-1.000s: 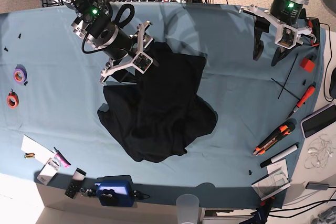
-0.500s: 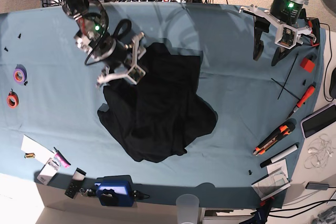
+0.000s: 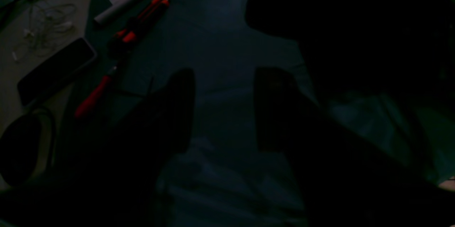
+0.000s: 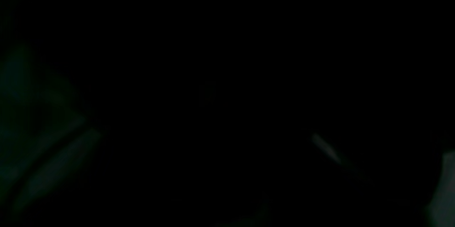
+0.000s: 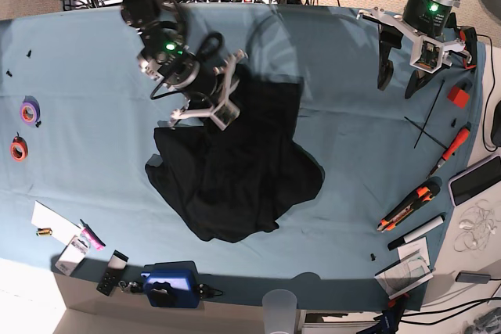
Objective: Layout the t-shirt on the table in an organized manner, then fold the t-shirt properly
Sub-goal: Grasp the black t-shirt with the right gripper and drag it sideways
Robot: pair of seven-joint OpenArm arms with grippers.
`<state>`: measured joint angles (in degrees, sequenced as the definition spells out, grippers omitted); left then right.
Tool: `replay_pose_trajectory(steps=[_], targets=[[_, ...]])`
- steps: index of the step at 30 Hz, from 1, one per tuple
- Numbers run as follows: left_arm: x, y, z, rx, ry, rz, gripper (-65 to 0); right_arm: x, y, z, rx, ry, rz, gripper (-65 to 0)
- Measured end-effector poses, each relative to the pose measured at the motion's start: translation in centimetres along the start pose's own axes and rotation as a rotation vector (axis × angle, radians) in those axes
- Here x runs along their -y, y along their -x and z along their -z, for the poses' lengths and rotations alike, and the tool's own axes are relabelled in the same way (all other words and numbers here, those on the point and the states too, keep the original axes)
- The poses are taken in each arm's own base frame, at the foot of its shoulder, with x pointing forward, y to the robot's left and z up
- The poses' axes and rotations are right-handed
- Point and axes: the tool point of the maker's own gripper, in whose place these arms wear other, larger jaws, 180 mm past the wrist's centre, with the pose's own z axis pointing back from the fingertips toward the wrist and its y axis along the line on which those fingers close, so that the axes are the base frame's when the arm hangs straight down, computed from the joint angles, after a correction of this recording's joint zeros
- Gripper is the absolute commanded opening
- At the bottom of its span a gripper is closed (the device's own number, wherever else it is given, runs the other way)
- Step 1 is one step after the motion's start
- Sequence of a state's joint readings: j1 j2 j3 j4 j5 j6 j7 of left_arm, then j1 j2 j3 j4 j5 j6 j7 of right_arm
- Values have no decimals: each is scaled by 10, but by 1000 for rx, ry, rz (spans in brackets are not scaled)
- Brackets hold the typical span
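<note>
Two arms stand over the table, and only the right tool is working: it is pressed into the upper left edge of the t-shirt, which lies bunched in a dark heap at the middle of the table. Its wrist view is almost wholly black, so whether its jaws have hold of cloth cannot be told. The left tool hangs apart at the far right corner, jaws partly open with only bare table between them.

Judged from here, the risk is a thick pinch: the shirt is crumpled in layers, so a lift could drag the whole heap instead of one edge, or a thin hold could slip. The orange-handled cutter and other clutter on the right could snag cloth spread that way.

Compared with half a second ago, the right tool has lowered onto the shirt's top edge; the left arm has not moved.
</note>
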<state>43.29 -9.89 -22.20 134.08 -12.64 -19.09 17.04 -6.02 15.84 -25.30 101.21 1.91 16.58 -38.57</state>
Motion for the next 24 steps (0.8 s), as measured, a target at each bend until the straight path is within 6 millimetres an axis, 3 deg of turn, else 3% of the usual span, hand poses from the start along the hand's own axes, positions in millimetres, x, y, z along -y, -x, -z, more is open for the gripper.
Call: replay_pose_trajectory(steps=[3,5,9,12,15,21,24], targets=[[0,0,0,0,0,0,-364,19,-7,-8,-22,94,8,-650],[0,0,0,0,0,0,-364,35,-30,-21,15,178,-17,-650],[0,0,0,1,0,-1,-364,64,-94,-69,195,343,-54,-650],[0,0,0,0,-1,-1,-364,87,-115,-104,263,435,-39,-650],[0,0,0,1,0,-1,-364,119,-114,-128,275,545,-8,-650],[6,-7,4,28,33,3,-364,198,-82,-182,222,819,90,-650],[14,-17,10,65,73,14,-364,227,-64,-213,199,947,136,-650]])
